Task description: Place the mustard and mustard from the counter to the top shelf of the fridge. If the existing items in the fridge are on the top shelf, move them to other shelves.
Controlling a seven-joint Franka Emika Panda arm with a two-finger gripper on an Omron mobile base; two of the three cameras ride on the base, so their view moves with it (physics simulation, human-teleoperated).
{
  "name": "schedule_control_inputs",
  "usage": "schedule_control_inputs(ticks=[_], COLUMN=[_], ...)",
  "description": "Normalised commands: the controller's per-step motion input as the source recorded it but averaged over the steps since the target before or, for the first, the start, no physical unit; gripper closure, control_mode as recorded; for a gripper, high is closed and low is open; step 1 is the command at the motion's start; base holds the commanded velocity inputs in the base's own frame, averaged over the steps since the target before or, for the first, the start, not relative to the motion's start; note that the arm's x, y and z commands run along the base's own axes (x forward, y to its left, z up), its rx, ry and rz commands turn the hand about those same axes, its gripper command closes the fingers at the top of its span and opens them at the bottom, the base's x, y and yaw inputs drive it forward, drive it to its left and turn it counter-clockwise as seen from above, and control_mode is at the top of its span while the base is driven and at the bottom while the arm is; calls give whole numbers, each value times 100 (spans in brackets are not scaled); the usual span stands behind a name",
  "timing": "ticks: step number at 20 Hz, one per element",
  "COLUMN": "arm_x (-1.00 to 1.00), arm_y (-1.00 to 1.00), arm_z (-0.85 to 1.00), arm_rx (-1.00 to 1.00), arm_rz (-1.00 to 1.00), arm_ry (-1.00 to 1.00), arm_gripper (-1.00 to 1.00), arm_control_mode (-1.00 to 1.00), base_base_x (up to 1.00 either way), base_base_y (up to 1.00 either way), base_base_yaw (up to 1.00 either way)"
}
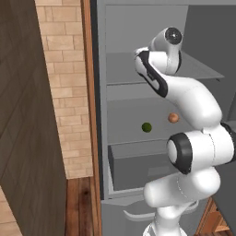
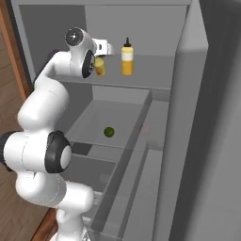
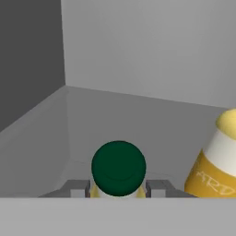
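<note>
The claw (image 3: 118, 188) is clamped on the squat mustard bottle (image 3: 118, 169), one finger on each side, holding it upright over the fridge (image 2: 188, 117) top shelf (image 2: 155, 70) for placement. The slim mustard bottle (image 2: 127, 57) stands just beside it. The green ball (image 2: 109, 132) and orange-brown ball (image 1: 173, 118) lie on a lower shelf, so the top shelf needs no clearing

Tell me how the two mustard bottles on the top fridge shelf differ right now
The slim mustard stands free on the top shelf; the squat mustard is clamped in the end effector. The slim one is taller, narrow-necked and orange-tinted; the squat one is shorter. Both are yellow, upright, side by side.
</note>
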Motion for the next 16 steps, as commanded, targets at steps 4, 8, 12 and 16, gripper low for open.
schedule_control_inputs(ticks=[4, 8, 12, 16], arm_x=[27, 14, 12, 13], arm_y=[0, 0, 0, 0], arm_z=[-37, -6, -4, -4], arm_rx=[0, -1, -1, 0], arm_rz=[0, 0, 0, 0], arm_ry=[-5, -2, -3, -4], arm_gripper=[-100, -100, -100, -100], arm_control_mode=[-100, -100, -100, -100], base_base_x=[0, 0, 0, 0], base_base_y=[0, 0, 0, 0], base_base_yaw=[0, 0, 0, 0])
